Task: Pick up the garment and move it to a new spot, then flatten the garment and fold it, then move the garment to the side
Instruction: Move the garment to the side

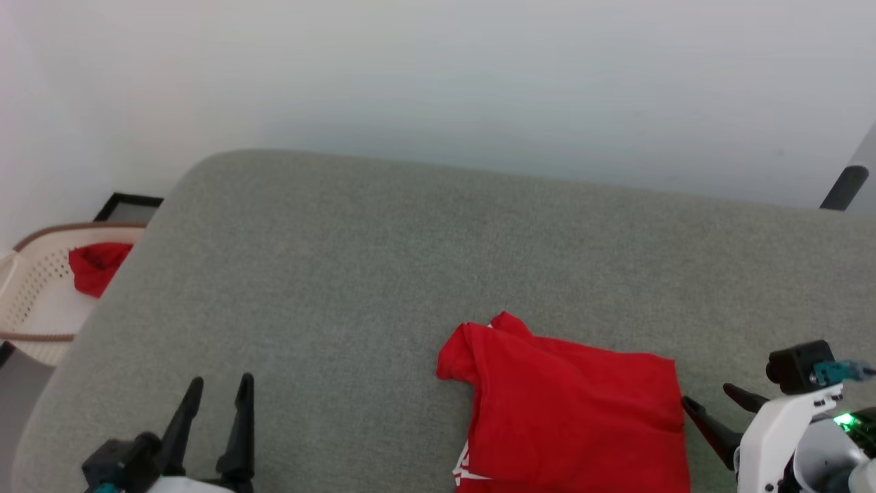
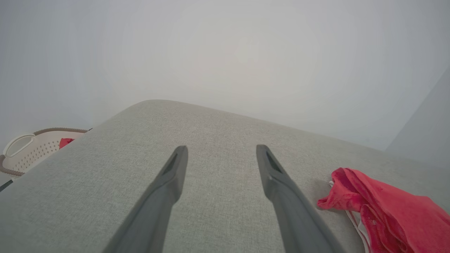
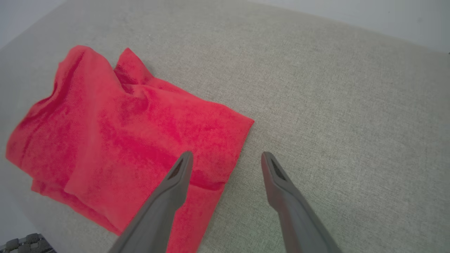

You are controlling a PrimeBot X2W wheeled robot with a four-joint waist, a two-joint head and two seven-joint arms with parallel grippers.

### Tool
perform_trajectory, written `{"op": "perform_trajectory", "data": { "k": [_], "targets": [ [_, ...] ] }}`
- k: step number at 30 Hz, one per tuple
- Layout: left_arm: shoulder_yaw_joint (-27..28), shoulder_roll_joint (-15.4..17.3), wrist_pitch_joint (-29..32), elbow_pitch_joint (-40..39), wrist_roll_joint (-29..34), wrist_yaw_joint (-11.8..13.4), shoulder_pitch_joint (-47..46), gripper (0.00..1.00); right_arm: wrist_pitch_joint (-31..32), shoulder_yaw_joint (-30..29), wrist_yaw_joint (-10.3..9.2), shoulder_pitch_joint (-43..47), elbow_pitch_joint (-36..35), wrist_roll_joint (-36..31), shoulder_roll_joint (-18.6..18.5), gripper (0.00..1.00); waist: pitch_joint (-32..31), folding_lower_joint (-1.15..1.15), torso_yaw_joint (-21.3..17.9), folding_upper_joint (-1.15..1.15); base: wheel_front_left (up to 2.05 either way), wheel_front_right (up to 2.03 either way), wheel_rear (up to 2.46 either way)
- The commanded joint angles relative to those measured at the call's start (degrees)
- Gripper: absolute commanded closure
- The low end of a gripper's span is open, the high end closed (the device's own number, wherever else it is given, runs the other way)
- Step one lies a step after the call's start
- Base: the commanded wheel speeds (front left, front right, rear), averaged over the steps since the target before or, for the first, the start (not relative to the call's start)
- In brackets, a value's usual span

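Pincer pair, head view: left pincer (image 1: 223, 378) and right pincer (image 1: 705, 394) both spread, empty, garment (image 1: 575, 411) folded near-right on grey cushion (image 1: 342, 274); left wrist view: garment (image 2: 386, 211) off right; right wrist view: rough rectangle, folding seemingly done, side placement not yet finished.

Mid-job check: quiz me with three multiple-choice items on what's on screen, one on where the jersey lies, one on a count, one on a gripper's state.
1. Where is the garment? A. on the grey surface beside the right gripper; B. on the floor; C. draped over the surface's far edge.
2. Red cloths in the head view? A. one; B. two; C. three.
3. The right gripper is: A. shut on cloth; B. open, gripping nothing; C. shut, empty.
Key: 1A, it lies folded by that gripper; 2B, the garment plus a small red cloth in the basket; 3B, its jaws stand apart.
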Motion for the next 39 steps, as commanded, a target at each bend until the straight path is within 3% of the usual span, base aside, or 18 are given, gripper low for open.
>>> {"op": "perform_trajectory", "data": {
  "k": [1,12,22,23,24,39],
  "targets": [
    [-0.27,-0.04,0.13,-0.17,0.15,-0.03,-1.25,0.00,1.89,0.06,-0.05,-1.40,0.01,0.49,-0.34,0.00,2.18,0.00,0.06,0.00,0.00,0.00,0.00],
    [-2.51,-0.84,0.10,0.72,-0.45,-0.09,-5.95,0.00,12.90,-0.78,-0.05,-4.96,2.38,2.26,1.94,0.00,9.77,0.00,0.91,0.00,0.00,0.00,0.00],
    [-2.76,-1.21,0.09,1.14,-0.59,-0.13,-7.73,0.00,19.53,0.17,-0.06,-5.38,7.17,2.32,5.02,0.04,12.21,0.00,2.04,0.00,0.00,0.00,0.00],
    [-2.75,-1.29,0.09,1.19,-0.65,-0.13,-7.78,0.00,20.11,0.82,-0.05,-5.52,7.67,2.41,5.17,0.56,12.29,0.00,2.15,0.00,0.00,0.00,0.00],
    [-2.71,-1.32,0.09,1.23,-0.70,-0.13,-7.76,0.00,20.58,1.18,-0.05,-5.60,8.31,2.74,5.43,1.00,12.32,0.00,2.24,0.00,0.00,0.00,0.00],
    [-2.18,-2.06,0.08,1.61,-0.31,-0.15,-6.35,0.00,21.04,2.34,-0.05,-10.56,7.37,4.71,1.53,1.00,9.74,0.00,0.90,0.00,0.00,0.00,0.00]
  ]
}}
